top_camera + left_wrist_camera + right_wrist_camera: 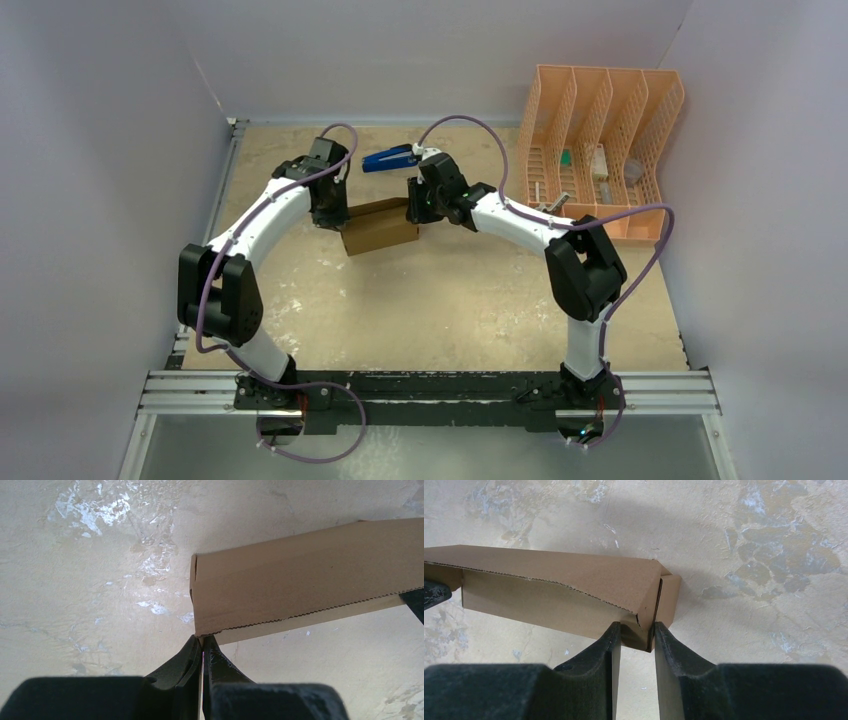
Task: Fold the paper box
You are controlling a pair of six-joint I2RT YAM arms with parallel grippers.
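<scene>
The plain brown rectangular cardboard paper box (564, 575) is matt with a ragged serrated edge. The beige desk (75, 590) looks rough, mottled with glossy patches.

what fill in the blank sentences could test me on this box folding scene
The left gripper is ____ on a thin edge of the paper box.
The right gripper grips its other end, so ____ grippers hold it.
The orange mesh file organizer stands at the far ____ corner of the table.
Missing words: shut; both; right.
</scene>
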